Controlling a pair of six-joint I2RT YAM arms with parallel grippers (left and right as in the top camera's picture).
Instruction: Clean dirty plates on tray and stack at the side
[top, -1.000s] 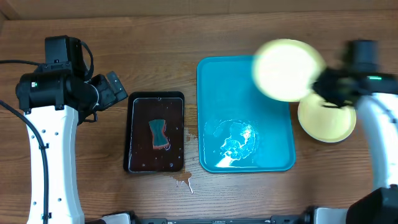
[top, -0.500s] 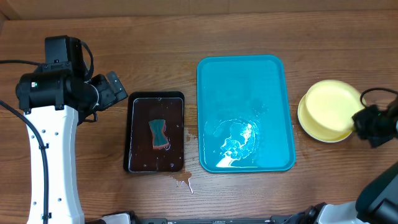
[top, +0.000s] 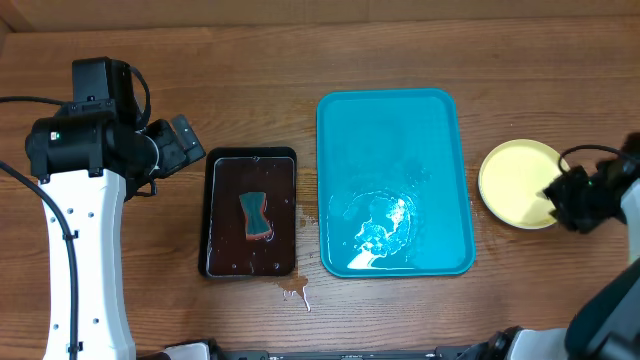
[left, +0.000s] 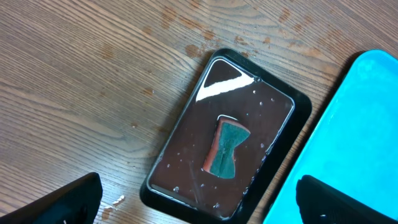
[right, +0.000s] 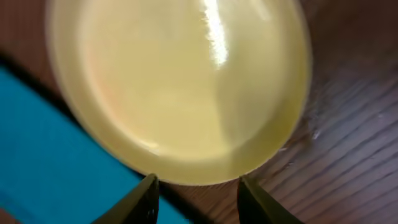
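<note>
The right gripper (right: 198, 185) gapes empty, a yellow plate (right: 180, 81) just ahead of it. The left gripper (left: 199, 198), wide open, holds nothing above a sponge (left: 227, 149).

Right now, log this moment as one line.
plate on table beside tray | tray wet, plate-free | right gripper open at plate rim | left gripper open

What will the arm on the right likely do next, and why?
Probably draw the right gripper back from the yellow plate: its jaws stand open, holding nothing, and the plate lies on the table beside the teal tray, which shows only a wet patch, no plate I can make out.
</note>
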